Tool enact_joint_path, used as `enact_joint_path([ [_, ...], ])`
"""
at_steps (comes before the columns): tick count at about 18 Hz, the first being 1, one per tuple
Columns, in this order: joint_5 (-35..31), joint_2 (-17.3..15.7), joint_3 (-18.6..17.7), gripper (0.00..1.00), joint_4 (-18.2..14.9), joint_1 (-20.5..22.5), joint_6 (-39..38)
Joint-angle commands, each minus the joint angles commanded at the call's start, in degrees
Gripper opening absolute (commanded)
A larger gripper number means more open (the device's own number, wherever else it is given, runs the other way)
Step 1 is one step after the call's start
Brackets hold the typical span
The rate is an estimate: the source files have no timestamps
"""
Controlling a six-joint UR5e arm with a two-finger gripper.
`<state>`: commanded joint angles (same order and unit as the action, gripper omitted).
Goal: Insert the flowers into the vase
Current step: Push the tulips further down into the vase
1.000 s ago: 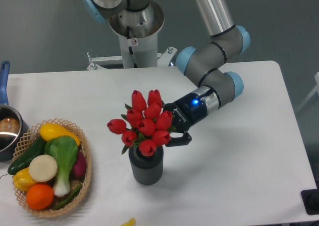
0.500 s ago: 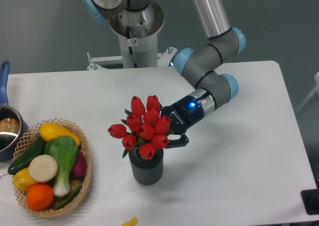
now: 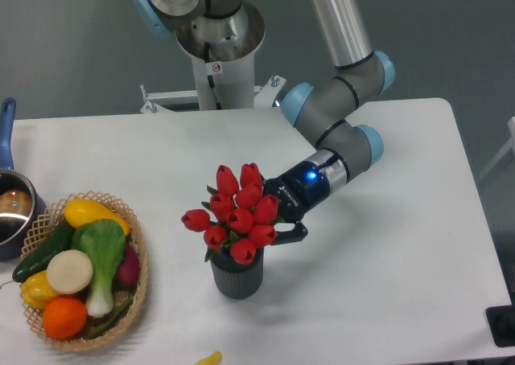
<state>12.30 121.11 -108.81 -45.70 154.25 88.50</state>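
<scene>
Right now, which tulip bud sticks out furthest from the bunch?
The bud at the far left, jutting sideways clear of the other flowers, on the side opposite the pincer.

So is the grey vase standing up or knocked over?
Standing up. The vase sits flat on the white table, its opening facing up, with the flowers bunched right at its rim.

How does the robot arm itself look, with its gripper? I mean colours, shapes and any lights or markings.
The arm is built from silver-grey metal tubes with dark grey cylindrical joints capped in light blue. Its wrist ends in a silver ring glowing blue. The black two-finger gripper carries small white lettering, too small to read. No loose cables show.
</scene>
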Motion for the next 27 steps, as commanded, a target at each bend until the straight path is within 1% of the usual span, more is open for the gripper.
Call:
enact_joint_path([
  [10,0.0,0.79,0.0,0.39,0.0,0.53,1.41],
  [13,0.0,1.06,0.0,0.41,0.09,0.53,1.67],
  [14,0.0,1.06,0.0,0.43,0.09,0.53,2.02],
  [15,0.0,1.14,-0.09,0.47,0.0,0.53,2.54],
  [16,0.0,1.14,-0.09,0.48,0.09,0.53,2.72],
  [21,0.0,1.06,-0.18,0.6,0.09,0.53,2.81],
  [23,0.0,1.06,-0.18,0.6,0.09,0.53,2.9],
  [27,0.0,0.97,-0.18,0.7,0.18,0.53,2.9],
])
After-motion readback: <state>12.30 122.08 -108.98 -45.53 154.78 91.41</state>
